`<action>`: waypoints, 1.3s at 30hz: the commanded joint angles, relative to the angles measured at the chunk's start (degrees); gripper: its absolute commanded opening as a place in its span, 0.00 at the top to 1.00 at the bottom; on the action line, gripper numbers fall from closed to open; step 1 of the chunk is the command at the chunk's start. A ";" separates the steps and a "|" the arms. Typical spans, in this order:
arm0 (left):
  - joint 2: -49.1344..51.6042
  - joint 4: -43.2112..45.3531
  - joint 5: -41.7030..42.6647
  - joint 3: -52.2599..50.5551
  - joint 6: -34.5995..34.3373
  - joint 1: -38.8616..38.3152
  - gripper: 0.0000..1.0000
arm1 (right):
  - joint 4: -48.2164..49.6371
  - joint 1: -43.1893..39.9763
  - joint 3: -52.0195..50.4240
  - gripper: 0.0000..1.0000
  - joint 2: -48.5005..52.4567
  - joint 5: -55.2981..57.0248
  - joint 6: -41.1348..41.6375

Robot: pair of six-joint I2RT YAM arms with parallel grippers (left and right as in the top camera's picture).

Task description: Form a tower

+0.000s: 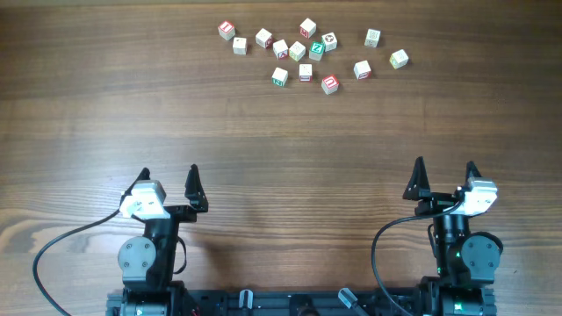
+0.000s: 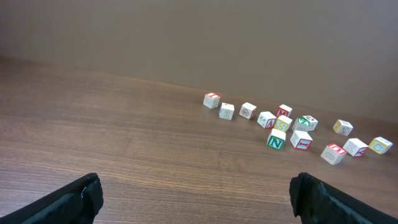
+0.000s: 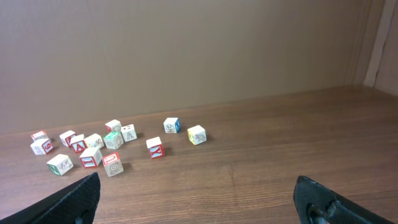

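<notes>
The wooden table [image 1: 105, 105] takes up nearly the whole overhead view, and its near half holds nothing but the two arms at its front edge. The left gripper [image 1: 169, 171] has its fingers spread wide with nothing between them, and the right gripper [image 1: 445, 163] is the same. Both are well apart from anything they could pick up. The letter cubes [image 1: 298, 50] lie in a loose scatter along the far side of the table, a little right of centre. Some are just beside one another, others off on their own. No tower stands anywhere. In the wrist views a few cubes seem to sit one above another, but the overhead view shows them side by side, so I judge each one rests on the table. A green-printed cube [image 1: 316, 48] sits in the thick of the group, a red-printed cube [image 1: 226, 30] marks its left end, and a yellowish cube [image 1: 399, 59] lies out at the right. The job looks not yet begun — every pick and every stacking step is left to do.
</notes>
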 commanded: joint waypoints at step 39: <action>53.13 -26.40 23.76 46.36 1.11 0.35 0.00 | 0.11 -0.35 -0.02 0.00 0.13 -1.11 -1.03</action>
